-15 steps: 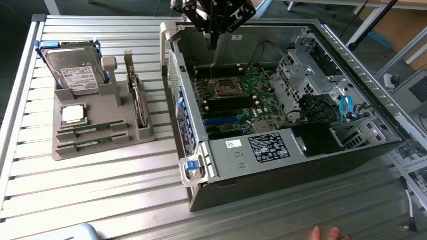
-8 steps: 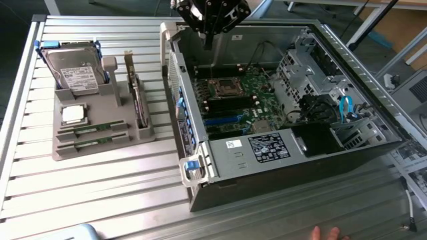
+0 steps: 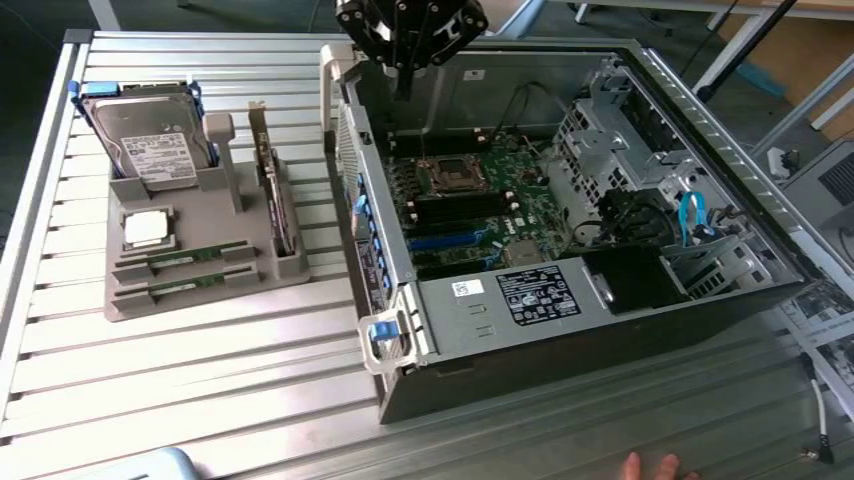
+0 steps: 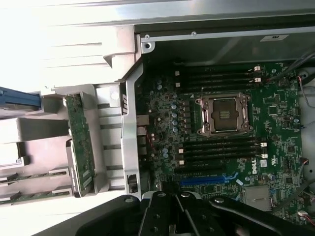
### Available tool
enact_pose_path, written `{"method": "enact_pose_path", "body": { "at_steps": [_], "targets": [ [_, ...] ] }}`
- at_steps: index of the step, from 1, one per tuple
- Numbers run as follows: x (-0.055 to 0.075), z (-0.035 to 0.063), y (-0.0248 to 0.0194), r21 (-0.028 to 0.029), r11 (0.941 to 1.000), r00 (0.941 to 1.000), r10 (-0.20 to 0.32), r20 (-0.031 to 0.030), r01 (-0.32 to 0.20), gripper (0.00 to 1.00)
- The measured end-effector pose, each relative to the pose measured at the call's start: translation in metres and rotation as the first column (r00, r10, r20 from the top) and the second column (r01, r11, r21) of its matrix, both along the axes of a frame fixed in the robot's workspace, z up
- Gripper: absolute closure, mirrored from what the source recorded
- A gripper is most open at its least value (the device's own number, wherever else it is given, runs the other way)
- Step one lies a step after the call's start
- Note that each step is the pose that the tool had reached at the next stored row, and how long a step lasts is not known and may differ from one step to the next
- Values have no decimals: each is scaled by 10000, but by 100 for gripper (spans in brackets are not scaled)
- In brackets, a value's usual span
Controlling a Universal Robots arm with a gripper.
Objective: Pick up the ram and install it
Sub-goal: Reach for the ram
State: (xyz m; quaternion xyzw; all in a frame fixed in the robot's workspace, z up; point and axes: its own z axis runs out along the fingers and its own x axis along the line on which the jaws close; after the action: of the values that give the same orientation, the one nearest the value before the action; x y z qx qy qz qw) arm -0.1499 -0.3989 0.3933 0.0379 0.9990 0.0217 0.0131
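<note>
Two ram sticks (image 3: pixel 180 260) sit untouched in the holder (image 3: pixel 200 215); gripper (image 3: pixel 404 62) hangs above the case (image 3: pixel 461 330), jaws closed, empty. Sound pick needs jaws squared across one stick

You look down into the open computer case (image 4: pixel 130 123), onto its green motherboard (image 4: pixel 275 123). The processor socket (image 4: pixel 224 114) sits empty in its metal frame, with a bank of black memory slots (image 4: pixel 219 78) on either side and a blue slot (image 4: pixel 206 180) beyond one bank. Your pincer (image 4: pixel 170 194) hangs over the board near that blue slot, jaws drawn together. Outside the case wall, the grey tray (image 4: pixel 110 162) holds an upright expansion card (image 4: pixel 79 142) and two ram sticks (image 4: pixel 34 175) lying in their grooves, well apart from the pincer.
</note>
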Motion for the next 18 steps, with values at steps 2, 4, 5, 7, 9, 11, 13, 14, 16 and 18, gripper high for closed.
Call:
{"method": "enact_pose_path", "body": {
  "at_steps": [2,4,5,7,9,11,13,14,16,18],
  "targets": [
    [-39,0,0,0,10000,10000,0,0,0,89],
    [-78,0,0,0,10000,10000,0,0,0,89],
    [-94,0,0,0,10000,10000,1,1,-1,89],
    [-131,0,0,0,10000,10000,1,0,-1,89],
    [-181,0,0,0,10000,10000,-1,0,1,89],
    [-216,0,0,0,10000,10000,0,0,0,89],
    [-255,0,0,0,10000,10000,0,0,0,89],
    [-273,0,0,-1,10000,10000,1,0,-1,89],
    [-309,0,0,-1,10000,10000,1,0,-1,89],
    [-345,0,0,0,10000,10000,0,0,0,89]
  ]
}}
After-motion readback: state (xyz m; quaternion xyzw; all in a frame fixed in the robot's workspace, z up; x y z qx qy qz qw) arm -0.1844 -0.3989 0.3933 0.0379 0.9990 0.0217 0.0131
